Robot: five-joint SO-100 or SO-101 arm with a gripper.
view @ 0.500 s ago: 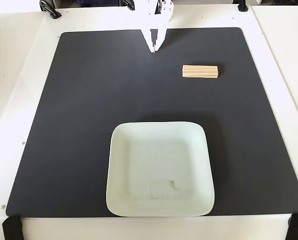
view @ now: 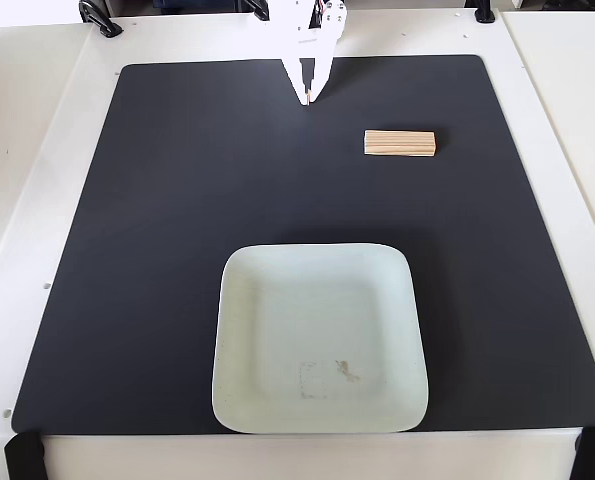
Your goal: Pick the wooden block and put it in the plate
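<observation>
Nothing is done yet: my hand [view: 308,97] hangs with fingers pressed together, the block [view: 400,144] lies untouched off to its right, the empty plate [view: 319,262] well below, everything left.

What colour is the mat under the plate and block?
Matte black mat, plain with no pattern, seen clearly in the fixed view.

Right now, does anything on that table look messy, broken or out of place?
Nothing much. The wooden block lies flat and square on the black mat, apart from the plate. The plate sits level and is empty, with only a faint smudge inside near its front edge. The gripper hangs at the far edge, holding nothing.
</observation>
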